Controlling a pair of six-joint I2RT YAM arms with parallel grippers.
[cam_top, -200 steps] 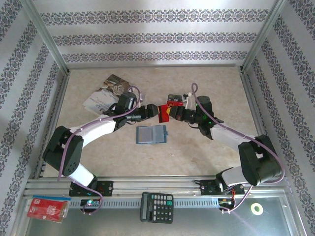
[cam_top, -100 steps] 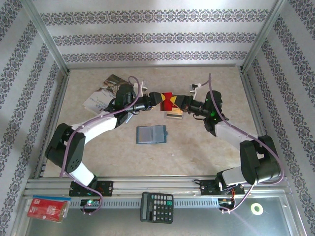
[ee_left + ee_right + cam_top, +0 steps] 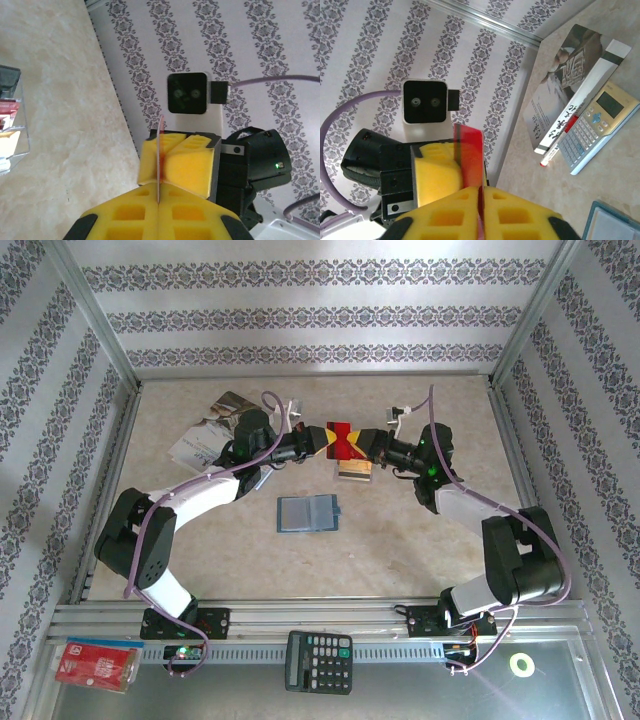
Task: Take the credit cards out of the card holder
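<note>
Two grippers, one card. The left gripper [image 3: 158, 200] has its yellow fingers clenched on the red card [image 3: 470, 155]. From its wrist camera the card is edge-on, running straight into a tight seam between the pads. The right gripper [image 3: 481, 200] is on the same card from the opposite end, pads starting to part with a small gap at the seam. The tips nearly meet nose to nose, with the card bridging them, held flat in the air off the table [image 3: 400, 550].

From overhead, the meeting point sits at 12 o'clock of the wallet [image 3: 308, 513], well apart from it. The wallet lies open and flat near the table centre with its striped slots up, and neither gripper is touching it. I can't tell whether any cards are in the slots.

A small tan item [image 3: 353, 470] lies on the table just at 6 o'clock of the meeting point, too small to identify.

Both arms arc in from the near edge, with the left elbow out at 9 o'clock and the right at 3 o'clock.

Booklets [image 3: 215, 425] lie at 10 o'clock near the far-left corner, with a gold calculator [image 3: 597, 125] just beside them. A black calculator [image 3: 318, 660] sits at 6 o'clock on the near ledge, and a red packet [image 3: 97, 663] at 7 o'clock on that ledge.
</note>
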